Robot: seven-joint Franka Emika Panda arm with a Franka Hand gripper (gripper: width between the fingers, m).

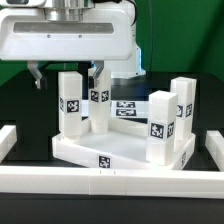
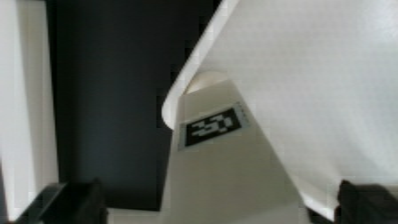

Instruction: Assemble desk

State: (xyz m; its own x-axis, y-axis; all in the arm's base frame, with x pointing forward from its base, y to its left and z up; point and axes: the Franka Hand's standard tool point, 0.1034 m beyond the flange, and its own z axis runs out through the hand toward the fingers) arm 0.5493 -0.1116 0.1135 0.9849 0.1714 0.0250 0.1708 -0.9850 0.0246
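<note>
Seemingly the last leg is being fitted: the tabletop lies upside down with three legs upright, and the hand is down over the fourth leg at the left corner. Its fingers stand apart beside that leg; whether they grip it, I cannot tell. Next would come seating or twisting it tight.

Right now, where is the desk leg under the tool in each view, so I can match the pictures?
Exterior view: the leg stands upright at the left corner of the tabletop, just below the tool, left of the back leg.
Wrist view: the same leg fills the centre, rising between the tool's dark fingertips at the lower corners.
Shared landmark: the black-and-white tag on that leg's face.
</note>
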